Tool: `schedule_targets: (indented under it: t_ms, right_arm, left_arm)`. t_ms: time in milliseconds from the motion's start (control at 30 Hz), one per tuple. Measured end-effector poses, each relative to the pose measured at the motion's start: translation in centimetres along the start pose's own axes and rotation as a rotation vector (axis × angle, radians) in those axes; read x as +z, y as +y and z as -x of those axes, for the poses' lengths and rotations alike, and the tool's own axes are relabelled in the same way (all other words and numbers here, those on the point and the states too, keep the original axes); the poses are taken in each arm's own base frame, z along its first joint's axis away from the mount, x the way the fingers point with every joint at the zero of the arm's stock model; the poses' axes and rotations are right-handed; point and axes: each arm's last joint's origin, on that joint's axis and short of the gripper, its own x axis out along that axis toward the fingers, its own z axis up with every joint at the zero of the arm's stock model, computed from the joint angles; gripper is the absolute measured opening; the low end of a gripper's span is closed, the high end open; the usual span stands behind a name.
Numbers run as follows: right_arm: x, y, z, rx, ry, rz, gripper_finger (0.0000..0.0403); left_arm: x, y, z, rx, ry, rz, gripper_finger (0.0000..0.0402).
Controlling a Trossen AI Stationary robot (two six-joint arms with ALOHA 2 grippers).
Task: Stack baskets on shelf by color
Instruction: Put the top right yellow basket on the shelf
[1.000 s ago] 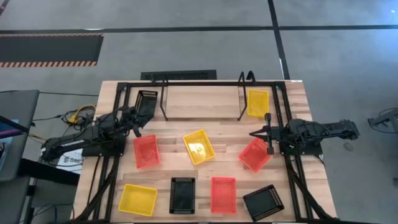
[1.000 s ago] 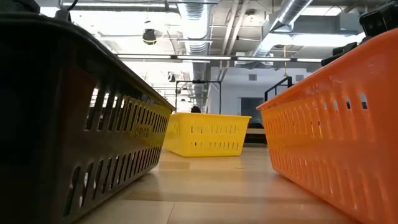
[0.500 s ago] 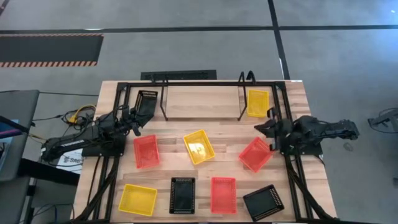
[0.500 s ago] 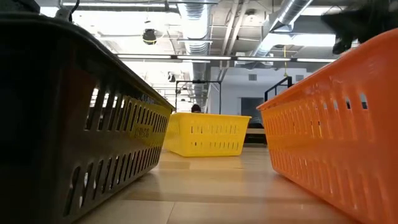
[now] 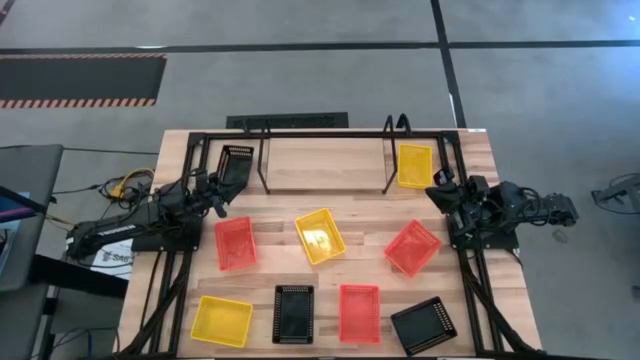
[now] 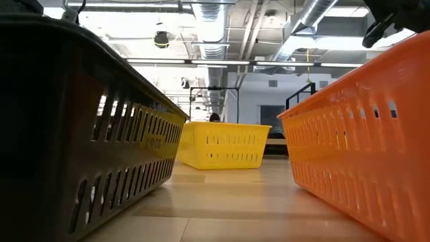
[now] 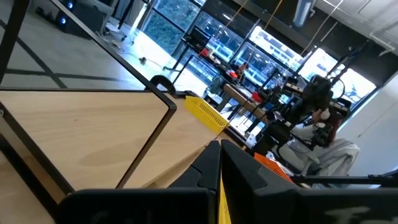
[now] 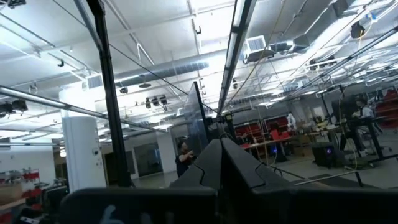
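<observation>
Here, nine baskets lie spread over the wooden table (image 5: 330, 165), all shallow rectangles with perforated walls, and each looks empty. Around the shelf (image 5: 325, 150), a low black tube rack at the far side, a black basket (image 5: 236, 165) sits just beyond its left end, long axis running front to back, and a yellow basket (image 5: 415, 166) sits just beyond its right end, aligned the same way. In the middle band a red basket (image 5: 235, 243) lies front to back, a yellow basket (image 5: 320, 236) is turned slightly askew, and another red basket (image 5: 412, 247) is rotated diagonally. Along the near edge stand a yellow basket (image 5: 221, 320) lying crosswise, a black basket (image 5: 293, 313) and a red basket (image 5: 359, 312) both front to back, and a tilted black basket (image 5: 423, 325).

The left gripper (image 5: 218, 203) rests near the shelf-side black basket, its fingers (image 7: 208, 167) pressed together on nothing. The right gripper (image 5: 438, 193) hangs between the far yellow basket and the diagonal red one, fingers (image 8: 217, 158) together, holding nothing.
</observation>
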Motion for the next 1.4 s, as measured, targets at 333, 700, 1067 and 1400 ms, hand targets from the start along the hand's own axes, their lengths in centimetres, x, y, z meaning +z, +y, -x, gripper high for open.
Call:
schedule_targets:
  t_ms: [333,700,1067,1400]
  right_arm:
    - [0.9,0.0,0.0,0.001,-0.091,0.051,0.0026]
    - [5.4,1.0,-0.3,0.028,-0.293,0.084,0.0064]
    - [13.7,2.4,-5.7,-0.346,0.081,0.24,0.0121]
    - [15.6,2.3,-9.7,-0.883,0.587,0.314,0.0134]
  left_arm:
    - [0.5,-0.2,0.0,-0.008,-0.062,0.007,0.0001]
    - [5.5,-3.4,1.8,-0.216,-0.528,-0.151,0.0112]
    - [11.6,-7.6,2.5,-0.097,-0.328,-0.377,0.0163]
    - [13.3,-8.7,-0.2,0.195,-0.111,-0.402,0.0158]
